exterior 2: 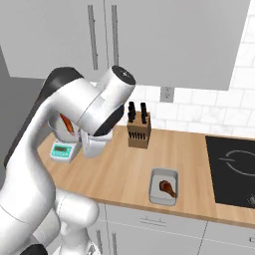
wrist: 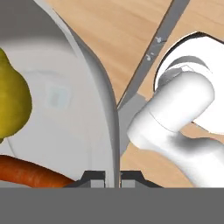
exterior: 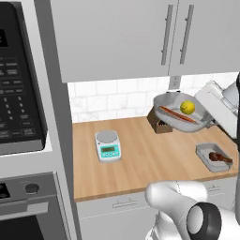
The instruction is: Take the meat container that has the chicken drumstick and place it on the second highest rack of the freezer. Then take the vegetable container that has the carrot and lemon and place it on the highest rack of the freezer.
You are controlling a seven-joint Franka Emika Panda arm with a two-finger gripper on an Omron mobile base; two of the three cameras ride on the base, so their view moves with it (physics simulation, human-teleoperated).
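Note:
My gripper [wrist: 112, 177] is shut on the thin rim of the grey vegetable container [wrist: 65, 109], which hangs tilted above the counter. Inside it lie the yellow lemon [wrist: 13, 103] and the orange carrot [wrist: 30, 173]. From the left base view the container [exterior: 176, 123] floats over the counter's back right, with the lemon [exterior: 187, 107] and carrot [exterior: 177, 114] inside and the gripper [exterior: 207, 120] at its right rim. The meat container [exterior: 206, 151] with the chicken drumstick [exterior: 218, 157] rests on the counter near the front edge, also seen as the tray [exterior 2: 164, 199] with the drumstick [exterior 2: 167, 187]. The freezer is out of view.
A small scale [exterior: 108, 146] stands mid-counter and a knife block [exterior 2: 138, 130] at the back wall. A black cooktop [exterior 2: 234, 169] lies to the right. Upper cabinets [exterior: 112, 37] hang overhead; a microwave [exterior: 16, 79] and oven column stand at the left.

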